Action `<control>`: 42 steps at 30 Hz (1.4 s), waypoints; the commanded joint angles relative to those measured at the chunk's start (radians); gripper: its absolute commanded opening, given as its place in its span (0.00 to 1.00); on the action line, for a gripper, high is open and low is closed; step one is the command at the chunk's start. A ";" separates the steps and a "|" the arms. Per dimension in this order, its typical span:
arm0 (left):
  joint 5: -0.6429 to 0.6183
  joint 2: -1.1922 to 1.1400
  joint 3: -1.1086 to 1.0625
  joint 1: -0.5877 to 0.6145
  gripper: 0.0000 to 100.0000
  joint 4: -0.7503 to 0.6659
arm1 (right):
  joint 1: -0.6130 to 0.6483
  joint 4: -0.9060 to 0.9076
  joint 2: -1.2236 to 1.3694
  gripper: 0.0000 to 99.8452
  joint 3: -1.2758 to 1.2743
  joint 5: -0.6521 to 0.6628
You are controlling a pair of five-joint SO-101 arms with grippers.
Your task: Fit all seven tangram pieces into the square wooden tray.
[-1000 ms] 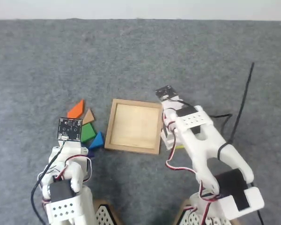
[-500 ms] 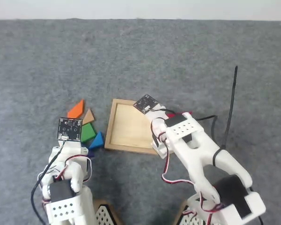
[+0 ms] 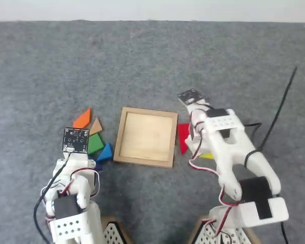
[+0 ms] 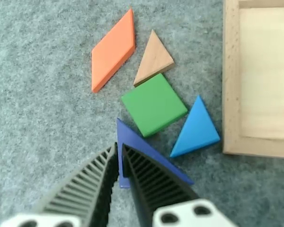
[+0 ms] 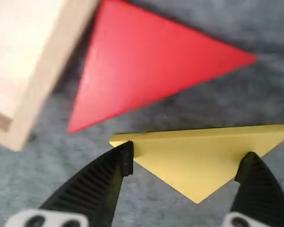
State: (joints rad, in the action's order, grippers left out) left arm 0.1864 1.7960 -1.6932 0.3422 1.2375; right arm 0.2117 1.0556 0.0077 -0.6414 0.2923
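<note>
The square wooden tray [image 3: 146, 137] lies empty at mid-table. To its left are an orange parallelogram [image 4: 112, 49], a tan triangle [image 4: 153, 59], a green square [image 4: 154, 104], a blue triangle [image 4: 195, 130] and a dark blue triangle [image 4: 149, 158]. My left gripper [image 4: 119, 153] is shut, with its tips over the dark blue triangle's corner. Right of the tray lie a red triangle [image 5: 151, 66] and a yellow triangle [image 5: 199, 161]. My right gripper [image 5: 187, 161] is open and low, its fingers straddling the yellow triangle on the carpet.
Grey carpet covers the table. My right arm [image 3: 221, 134] stands beside the tray's right rim [image 5: 28, 80], hiding most of the yellow triangle [image 3: 207, 155] from above. A black cable [image 3: 279, 109] runs off to the right of that arm.
My right arm swung left over the tray's corner, then back to the tray's right side, uncovering the red triangle. The left arm and the left-hand pieces have not moved.
</note>
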 commanded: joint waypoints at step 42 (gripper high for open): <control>-0.006 0.020 0.008 -0.006 0.02 0.006 | -0.133 -0.002 0.096 0.12 0.089 -0.813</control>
State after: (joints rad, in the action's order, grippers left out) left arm 0.1864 1.7960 -1.6932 0.3422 1.2375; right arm 0.0829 1.0495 0.0982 -0.5861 -0.5178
